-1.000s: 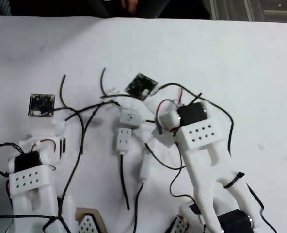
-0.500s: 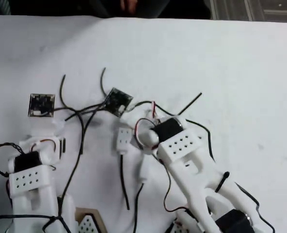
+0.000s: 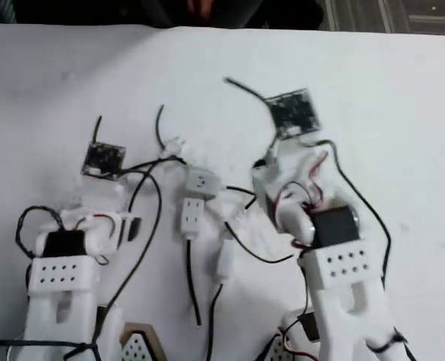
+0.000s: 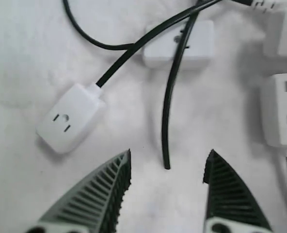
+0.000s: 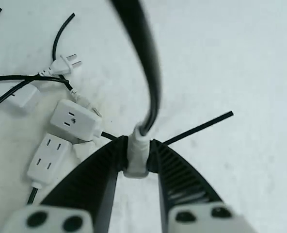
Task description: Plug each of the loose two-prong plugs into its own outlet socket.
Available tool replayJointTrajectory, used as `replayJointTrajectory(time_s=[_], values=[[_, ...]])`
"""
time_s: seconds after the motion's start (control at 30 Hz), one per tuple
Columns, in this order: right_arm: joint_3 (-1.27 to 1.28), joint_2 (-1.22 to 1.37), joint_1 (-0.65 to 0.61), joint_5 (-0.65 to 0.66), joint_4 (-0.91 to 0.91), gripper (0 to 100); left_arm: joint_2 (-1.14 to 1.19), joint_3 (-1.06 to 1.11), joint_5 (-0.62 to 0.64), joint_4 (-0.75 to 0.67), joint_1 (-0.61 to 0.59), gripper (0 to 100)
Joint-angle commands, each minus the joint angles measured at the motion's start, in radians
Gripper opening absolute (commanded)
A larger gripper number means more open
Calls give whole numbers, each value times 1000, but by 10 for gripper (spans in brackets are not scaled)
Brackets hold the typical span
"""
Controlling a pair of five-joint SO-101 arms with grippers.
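1 white plug (image 5: 136, 159) clamped in right jaws; left jaws open over black cord end (image 4: 166, 156).

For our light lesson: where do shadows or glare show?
High view: even light, no glare on the white table. Left wrist view: soft shadow beside the white outlet block on a black cord. Right wrist view: soft shadow under the white square outlet block.

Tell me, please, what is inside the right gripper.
A white plug is clamped between the fingers of the right gripper, and its black cord rises out of them. The plug's far end, where prongs would be, is covered by the fingers and cannot be seen.
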Motion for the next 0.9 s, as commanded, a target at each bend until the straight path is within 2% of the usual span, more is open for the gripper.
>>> replayJointTrajectory(time_s=[0.0,0.1,0.2,0.33,0.5,0.67,0.87], values=[[-3,-54,35,-12,68,18,4,-107,69,92,111,253],[-3,-81,35,-12,122,18,5,-153,121,146,219,253],[-3,-113,35,-14,148,18,5,-158,175,143,306,255],[-3,-151,35,-14,179,18,5,-161,227,132,354,306],[-3,-165,35,-14,203,18,48,-164,236,54,378,306],[-3,-165,35,-14,203,18,309,-264,261,0,383,306],[-3,-165,35,-14,203,18,667,-442,265,0,380,305]])
